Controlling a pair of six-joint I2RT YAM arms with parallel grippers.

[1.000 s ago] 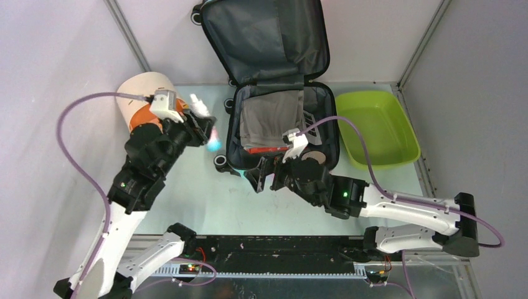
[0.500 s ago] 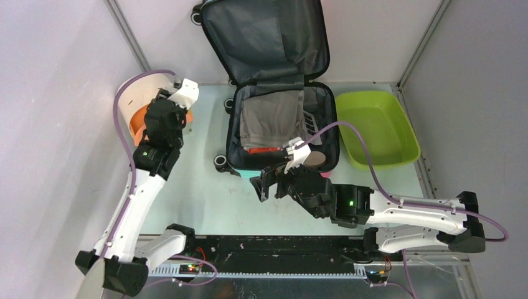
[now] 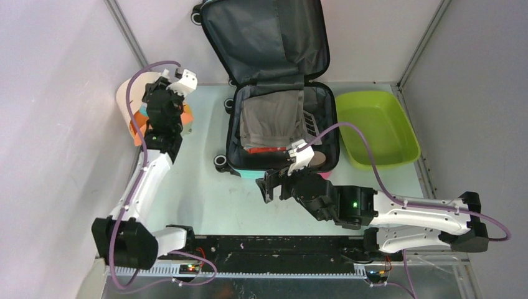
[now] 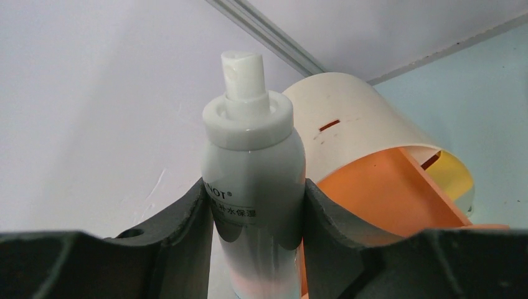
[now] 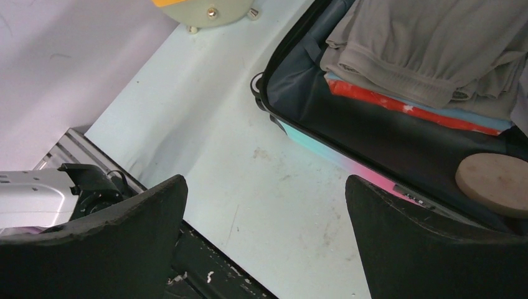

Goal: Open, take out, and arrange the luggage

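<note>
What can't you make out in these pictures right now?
Spray bottle: left wrist view, base cut off by the bottom edge, label partly covered by the left gripper.
Luggage contents: top view, the grey clothes hide whatever lies beneath.
Tan disc: right wrist view, cut off by the right edge.
Cream-and-orange cylinder: top view, the left arm covers much of it.

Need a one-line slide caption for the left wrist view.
Left gripper shut on an upright white spray bottle, with the cream-and-orange cylinder lying on its side behind it.
</note>
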